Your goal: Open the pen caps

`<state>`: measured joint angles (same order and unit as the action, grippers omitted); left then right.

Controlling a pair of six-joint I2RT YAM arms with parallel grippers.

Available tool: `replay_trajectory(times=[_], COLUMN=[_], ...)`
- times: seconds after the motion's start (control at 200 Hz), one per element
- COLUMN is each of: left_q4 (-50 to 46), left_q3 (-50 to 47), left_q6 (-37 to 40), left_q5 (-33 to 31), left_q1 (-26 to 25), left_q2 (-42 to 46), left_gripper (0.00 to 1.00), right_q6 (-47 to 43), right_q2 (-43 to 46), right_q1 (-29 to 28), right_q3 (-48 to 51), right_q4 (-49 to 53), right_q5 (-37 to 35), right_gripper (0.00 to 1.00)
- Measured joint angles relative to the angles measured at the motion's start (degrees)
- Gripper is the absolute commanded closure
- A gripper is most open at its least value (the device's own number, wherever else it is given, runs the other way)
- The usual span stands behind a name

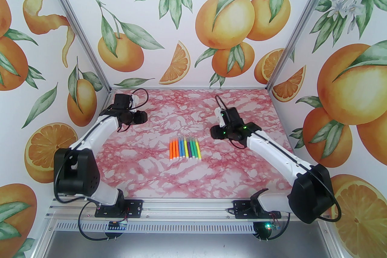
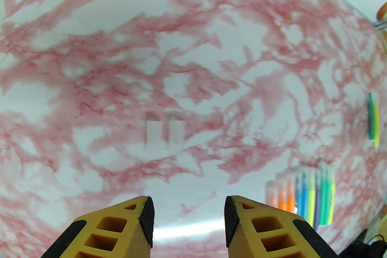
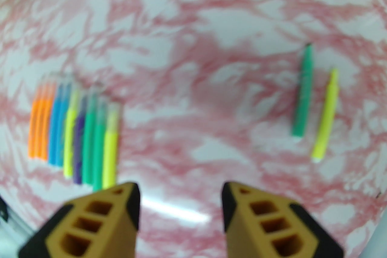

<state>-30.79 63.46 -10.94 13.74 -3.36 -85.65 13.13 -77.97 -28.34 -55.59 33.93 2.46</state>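
Pink-marbled bench (image 1: 157,172), centre: markers (image 1: 184,150) in a touching row, pen caps (image 1: 185,140) at the far ends. Left end effector (image 2: 189,214) and right end effector (image 3: 181,202) both wide, empty. Caps look light, slick, rigid; pinch barrel, pull cap.

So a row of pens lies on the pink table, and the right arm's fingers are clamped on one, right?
No. The right wrist view shows the right arm's fingers spread apart, holding nothing. The row of pens does lie on the pink table.
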Motion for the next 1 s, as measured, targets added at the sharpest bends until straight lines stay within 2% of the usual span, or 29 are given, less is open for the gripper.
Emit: replay_trajectory(times=[0.175, 0.345, 0.47, 1.001], left_q4=[3.15, 5.42, 6.14, 6.93], left_q3=[-3.89, -6.38, -7.85, -9.7], left_q6=[-2.14, -2.67, -2.78, -2.82], left_q5=[1.51, 2.75, 3.02, 2.97], left_q1=[-1.2, -2.34, -2.54, -2.58], left_q2=[4.02, 6.25, 8.33, 11.37], left_gripper=[0.53, 0.42, 0.39, 0.38], right_q6=[2.14, 3.45, 4.04, 4.48], right_q2=[-0.42, -4.39, -7.65, -15.37], right_q1=[-3.82, -5.77, -6.38, -8.2], right_q3=[4.39, 5.33, 5.38, 5.35], right_q4=[-2.05, -5.38, -7.52, -9.33], right_q5=[3.43, 6.82, 9.18, 10.03], right_gripper=[0.53, 0.55, 0.55, 0.56])
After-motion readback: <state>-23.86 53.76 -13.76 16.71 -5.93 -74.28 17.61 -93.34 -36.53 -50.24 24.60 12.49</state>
